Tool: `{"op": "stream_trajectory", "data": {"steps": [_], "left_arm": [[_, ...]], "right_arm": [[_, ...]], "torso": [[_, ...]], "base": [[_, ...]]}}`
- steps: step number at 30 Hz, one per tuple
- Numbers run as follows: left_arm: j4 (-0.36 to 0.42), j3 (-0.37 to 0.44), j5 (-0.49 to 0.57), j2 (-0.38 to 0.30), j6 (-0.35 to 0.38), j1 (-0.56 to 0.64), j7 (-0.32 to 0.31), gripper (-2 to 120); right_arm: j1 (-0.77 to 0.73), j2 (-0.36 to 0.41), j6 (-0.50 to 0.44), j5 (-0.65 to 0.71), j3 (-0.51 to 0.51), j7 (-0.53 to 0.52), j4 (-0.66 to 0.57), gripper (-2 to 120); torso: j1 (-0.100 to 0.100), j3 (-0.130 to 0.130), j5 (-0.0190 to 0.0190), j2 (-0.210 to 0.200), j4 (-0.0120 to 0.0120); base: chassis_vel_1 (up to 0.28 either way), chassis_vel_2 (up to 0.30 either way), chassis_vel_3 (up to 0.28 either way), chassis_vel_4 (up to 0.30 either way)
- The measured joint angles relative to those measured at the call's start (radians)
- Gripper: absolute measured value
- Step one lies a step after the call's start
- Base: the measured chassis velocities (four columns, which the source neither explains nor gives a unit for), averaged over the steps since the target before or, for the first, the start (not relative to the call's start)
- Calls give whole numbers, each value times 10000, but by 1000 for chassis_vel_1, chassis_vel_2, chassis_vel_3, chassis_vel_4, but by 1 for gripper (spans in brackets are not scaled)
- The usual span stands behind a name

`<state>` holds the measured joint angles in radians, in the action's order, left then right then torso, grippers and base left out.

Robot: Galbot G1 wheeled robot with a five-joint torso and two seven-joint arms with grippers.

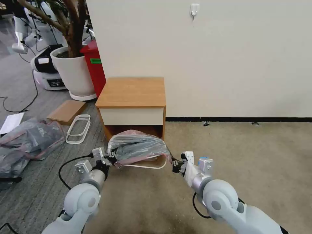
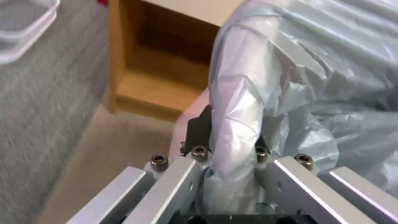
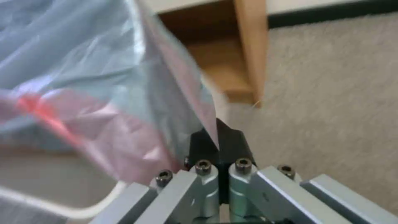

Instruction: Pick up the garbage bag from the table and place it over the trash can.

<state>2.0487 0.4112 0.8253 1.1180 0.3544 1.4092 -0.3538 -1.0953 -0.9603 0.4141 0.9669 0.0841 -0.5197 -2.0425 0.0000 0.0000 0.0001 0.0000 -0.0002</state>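
Both grippers, left (image 1: 110,160) and right (image 1: 175,166), pinch the garbage bag (image 1: 139,148) edges in their jaws, spread above the trash can (image 1: 152,165).

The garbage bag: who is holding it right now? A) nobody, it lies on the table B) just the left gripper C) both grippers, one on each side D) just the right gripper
C: the left gripper and right gripper each pinch an edge of the garbage bag, stretched over the trash can.

Glossy crinkled plastic garbage bag (image 1: 139,148); smooth matt wooden table (image 1: 131,92).
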Motion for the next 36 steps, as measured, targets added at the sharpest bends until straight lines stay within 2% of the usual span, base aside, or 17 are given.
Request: {"op": "stream_trajectory", "data": {"steps": [1, 3, 6, 8, 14, 23, 28, 31, 36], "left_arm": [[19, 21, -98, -70, -11, 132, 254, 3], [60, 45, -74, -92, -15, 215, 370, 3], [267, 152, 102, -128, -122, 340, 743, 3], [308, 157, 261, -117, -149, 320, 725, 3], [394, 137, 822, 36, -237, 100, 180, 3], [192, 245, 444, 210, -421, 63, -183, 3], [196, 326, 674, 275, -413, -1, -440, 3], [270, 365, 1107, 318, -372, -58, -723, 3], [220, 431, 1147, 297, -384, -81, -805, 3]], "right_arm": [[164, 30, 10, -41, -79, -4, 225, 0], [227, 73, 13, -57, -92, 4, 351, 0], [222, 247, 48, -66, -54, 118, 504, 6], [178, 248, 50, -74, -35, 134, 503, 6], [-213, 108, 78, -168, 135, 139, 152, 7], [-270, 217, 81, -181, 119, 124, -123, 7], [-290, 257, 53, -290, 159, 138, 15, 7], [-302, 257, -98, -947, 278, 170, 343, 7], [-327, 258, -437, -1413, 214, 160, 332, 7]], "torso": [[0, 0, -1, 0, 5], [-1, 1, -2, 0, 5], [-1, 0, -2, 0, 2], [0, 0, -1, 0, 1], [-1, 0, -2, 0, 1], [0, 0, -2, 0, 1], [0, 0, -1, 0, 2], [0, 0, -1, 0, 1], [0, 0, -1, 0, 1]], "base": [[0, 0, 0, 0], [0, 0, 0, 0], [0, 0, 0, 0], [0, 0, 0, 0], [0, 0, 0, 0], [0, 0, 0, 0], [0, 0, 0, 0], [0, 0, 0, 0], [0, 0, 0, 0]]}}
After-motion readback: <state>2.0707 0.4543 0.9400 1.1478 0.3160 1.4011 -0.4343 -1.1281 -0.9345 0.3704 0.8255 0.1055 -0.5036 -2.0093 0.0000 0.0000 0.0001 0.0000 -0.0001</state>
